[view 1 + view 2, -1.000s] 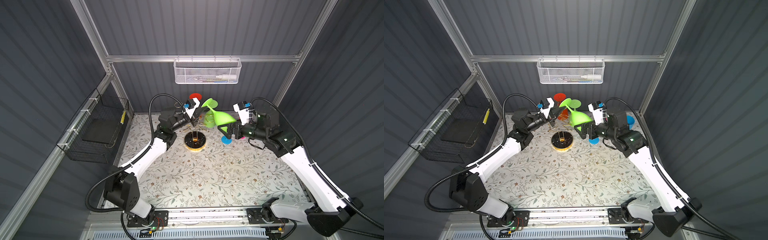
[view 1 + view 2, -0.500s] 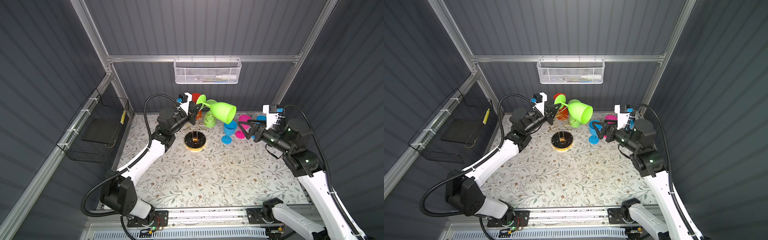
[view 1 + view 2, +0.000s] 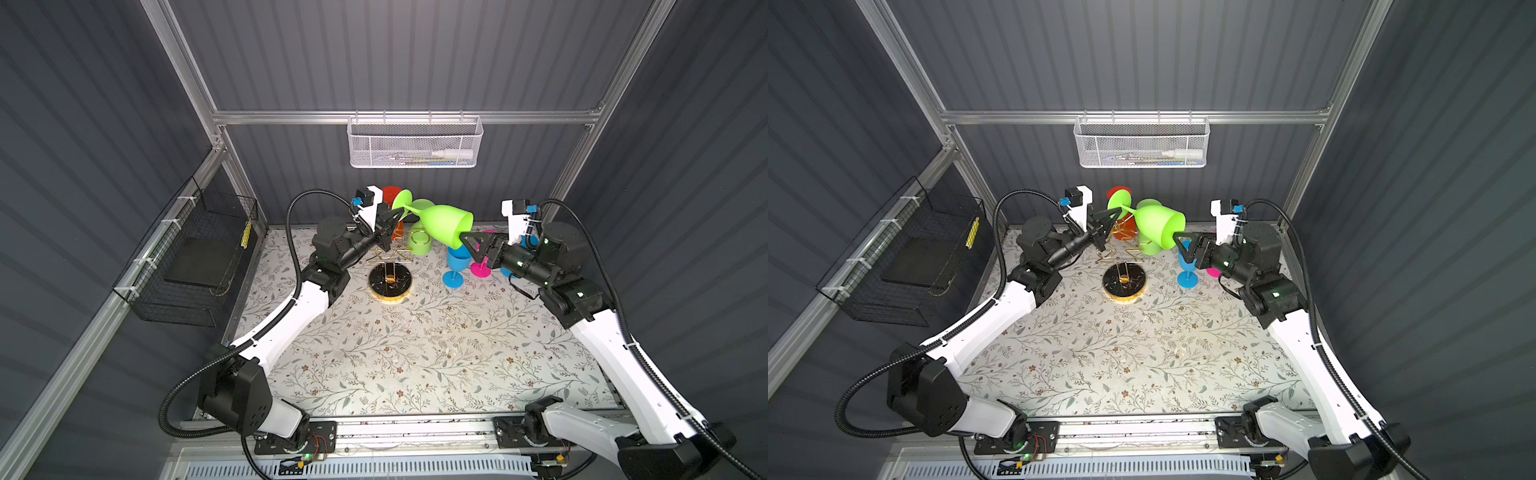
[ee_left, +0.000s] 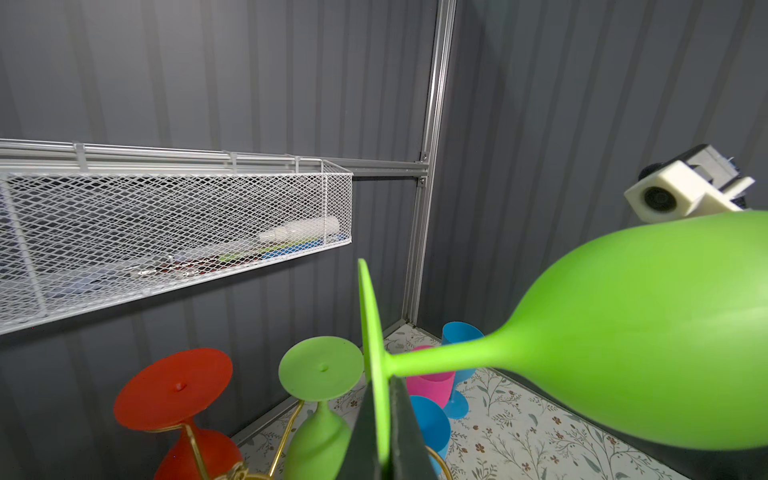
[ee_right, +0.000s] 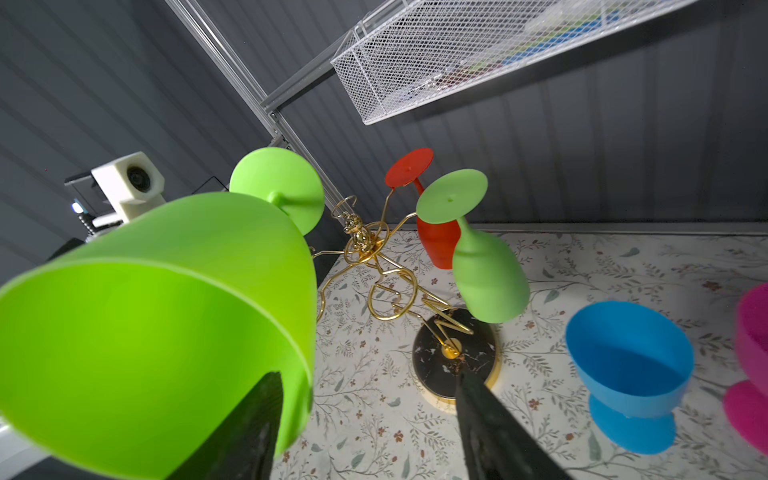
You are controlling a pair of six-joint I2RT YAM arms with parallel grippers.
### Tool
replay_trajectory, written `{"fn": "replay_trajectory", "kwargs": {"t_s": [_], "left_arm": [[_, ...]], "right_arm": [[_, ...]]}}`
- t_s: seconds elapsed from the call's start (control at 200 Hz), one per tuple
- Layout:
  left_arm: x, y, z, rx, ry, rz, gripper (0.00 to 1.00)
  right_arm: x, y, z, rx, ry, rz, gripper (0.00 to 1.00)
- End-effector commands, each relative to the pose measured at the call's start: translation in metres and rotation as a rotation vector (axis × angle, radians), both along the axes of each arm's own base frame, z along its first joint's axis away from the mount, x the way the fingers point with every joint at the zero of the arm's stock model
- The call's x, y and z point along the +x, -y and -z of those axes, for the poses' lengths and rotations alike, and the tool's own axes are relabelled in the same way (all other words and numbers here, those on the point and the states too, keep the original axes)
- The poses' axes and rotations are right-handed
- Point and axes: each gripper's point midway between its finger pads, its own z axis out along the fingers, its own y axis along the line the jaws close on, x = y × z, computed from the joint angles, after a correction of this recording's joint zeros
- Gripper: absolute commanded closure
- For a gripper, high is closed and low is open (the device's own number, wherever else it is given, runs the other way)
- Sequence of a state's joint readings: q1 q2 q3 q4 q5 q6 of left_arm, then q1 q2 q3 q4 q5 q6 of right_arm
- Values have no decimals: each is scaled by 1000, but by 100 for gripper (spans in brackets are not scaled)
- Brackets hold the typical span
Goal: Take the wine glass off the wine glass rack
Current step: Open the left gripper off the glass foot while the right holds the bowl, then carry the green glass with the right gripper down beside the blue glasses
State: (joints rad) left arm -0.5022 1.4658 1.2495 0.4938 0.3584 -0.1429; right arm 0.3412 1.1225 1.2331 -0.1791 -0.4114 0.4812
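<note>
White mesh basket (image 3: 361, 145) hangs off the rear rail (image 3: 291, 117); inside it a white tube (image 3: 451, 154) lies flat, other contents too small to ID. Black wire basket (image 3: 166, 307) is on the left wall with a dark flat slab (image 3: 199, 259) in it and a yellow tag (image 3: 247, 234) at its far end. Floral mat (image 3: 415, 353) covers the table. Blue glass (image 3: 457, 259) stands upright on the mat, pink glass (image 3: 481, 271) just beside it, partly hidden.
</note>
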Motion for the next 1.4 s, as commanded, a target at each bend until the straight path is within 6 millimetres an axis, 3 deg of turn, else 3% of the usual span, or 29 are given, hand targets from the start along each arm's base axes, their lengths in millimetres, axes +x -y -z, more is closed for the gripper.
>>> {"fn": "replay_trajectory", "kwargs": {"t_s": [0.0, 0.21, 0.46, 0.55, 0.72, 0.92, 0.995, 1.211, 1.311, 1.396], "left_arm": [[-7, -4, -11, -20, 26, 3, 100], [-4, -7, -6, -2, 24, -26, 100], [-3, -7, -3, 1, 22, -26, 96], [1, -11, -4, -1, 22, -60, 89], [0, -19, -5, 8, 43, -105, 55], [0, -34, -10, 13, 65, -186, 38], [2, -44, -10, 22, 64, -247, 31], [5, -82, -13, 55, 46, -452, 15], [5, -96, -14, 71, 38, -525, 3], [3, -107, -14, 78, 36, -578, 1]], "right_arm": [[5, -6, -24, 24, 66, 3, 40], [11, -13, -23, 33, 66, -6, 64], [12, -19, -24, 43, 64, -32, 100], [13, -17, -25, 44, 65, -21, 100], [9, -8, -34, 21, 99, 15, 100], [3, 12, -46, -32, 136, 90, 100], [-13, 28, -56, -63, 165, 134, 100], [-52, 74, -35, -269, 79, 274, 100], [-73, 96, -18, -374, 10, 321, 100], [-87, 108, 0, -443, -57, 342, 100]]}}
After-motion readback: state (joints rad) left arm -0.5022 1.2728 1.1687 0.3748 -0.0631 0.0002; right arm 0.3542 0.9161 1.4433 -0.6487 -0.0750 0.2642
